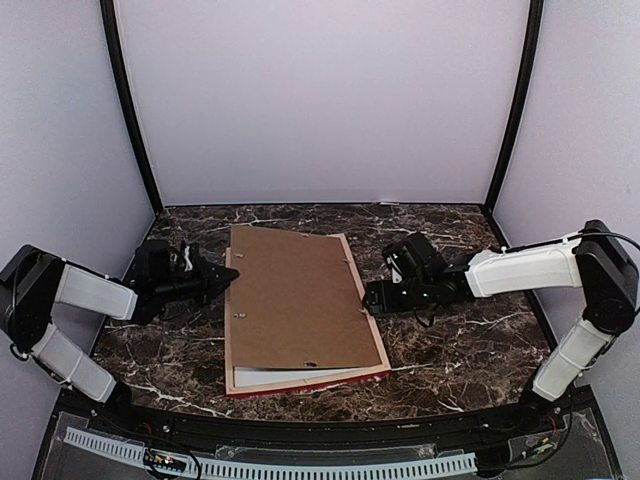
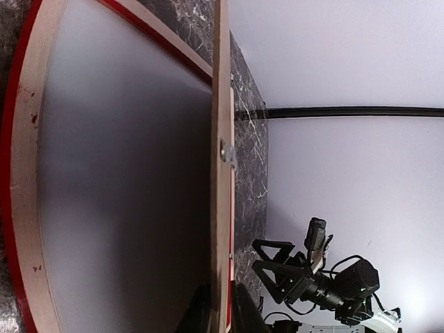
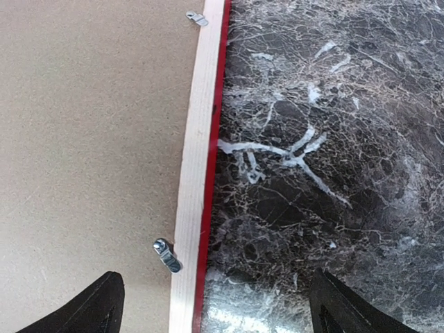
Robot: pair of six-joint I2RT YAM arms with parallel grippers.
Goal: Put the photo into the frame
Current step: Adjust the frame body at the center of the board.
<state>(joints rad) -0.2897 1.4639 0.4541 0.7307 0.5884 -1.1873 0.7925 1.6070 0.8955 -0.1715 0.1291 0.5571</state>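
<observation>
your left end effector (image 1: 228,277) is clamped on the left edge of the brown backing board (image 1: 295,300). in the left wrist view one finger (image 2: 198,316) sits tight on either side of the board's thin edge (image 2: 220,104). the board is tilted: its left side is raised and its right side rests down on the frame (image 1: 310,384). the frame lies face down in the middle of the dark marble tabletop (image 1: 450,340), with the red front underneath and the pale wood back up. the photo (image 1: 275,378) is already inside the frame, under the lifted board, with its plain white back upward. from above you see it only as a white strip along the near edge, while the left wrist view shows it as a broad pale sheet (image 2: 125,194) bounded by the wooden rim (image 2: 24,173). your right end effector (image 1: 368,297) is at the frame's right side with its jaws spread wide and nothing between them. in the right wrist view one fingertip (image 3: 104,305) hangs over the board (image 3: 90,139) and the other over bare marble (image 3: 333,139), so the pair straddles the frame's right rim (image 3: 194,152). a small metal turn clip (image 3: 167,255) sits on that rim just ahead of the fingers. you cannot tell whether the fingertips touch the surfaces.
</observation>
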